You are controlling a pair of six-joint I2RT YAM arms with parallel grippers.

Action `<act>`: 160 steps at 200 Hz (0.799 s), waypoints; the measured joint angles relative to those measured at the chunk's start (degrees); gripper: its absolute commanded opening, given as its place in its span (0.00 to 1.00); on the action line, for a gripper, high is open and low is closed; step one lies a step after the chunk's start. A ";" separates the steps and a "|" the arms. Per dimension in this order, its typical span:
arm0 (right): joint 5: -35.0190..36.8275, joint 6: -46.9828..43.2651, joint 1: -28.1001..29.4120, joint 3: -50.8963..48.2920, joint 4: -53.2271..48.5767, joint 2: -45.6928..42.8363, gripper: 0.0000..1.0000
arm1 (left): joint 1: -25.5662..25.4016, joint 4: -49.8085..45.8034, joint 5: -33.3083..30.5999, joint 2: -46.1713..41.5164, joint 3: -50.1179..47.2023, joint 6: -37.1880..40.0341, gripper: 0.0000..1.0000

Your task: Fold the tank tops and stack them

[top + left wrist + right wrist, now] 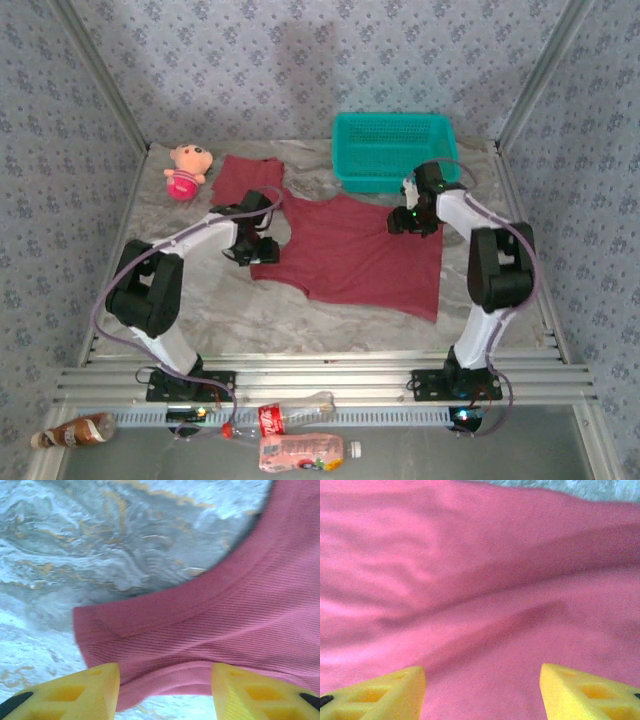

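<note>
Now | maroon ribbed tank top [350,255] flat | left fingers [75,690] part open | right fingers [380,692] part open

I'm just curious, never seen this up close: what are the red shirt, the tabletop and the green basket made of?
The red tank top looks like soft ribbed knit cloth, matte; fine ribs and a stitched hem show. The tabletop looks like marble or a marble-print sheet, judging by its grey-gold veining. The basket seems to be teal plastic mesh.

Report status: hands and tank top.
Left hand open at edge of tank top. Right hand open over it. Flat, unfolded. Basket close behind right hand.
</note>
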 measured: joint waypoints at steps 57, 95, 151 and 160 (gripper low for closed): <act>-4.92 9.84 9.97 -23.67 2.84 -19.93 0.67 | 3.91 -1.46 2.23 -3.19 -9.77 2.62 0.45; -4.70 12.15 13.33 -28.52 3.34 -17.92 0.67 | 9.88 -4.70 1.64 -8.41 -15.06 1.84 0.47; -0.76 14.29 14.51 -27.89 -1.66 -20.70 0.69 | 3.04 -10.82 1.57 -11.87 -14.99 -4.35 0.52; 0.52 15.45 14.51 -27.89 -4.20 -23.45 0.69 | 1.42 -12.20 1.44 -12.63 -13.70 -6.10 0.53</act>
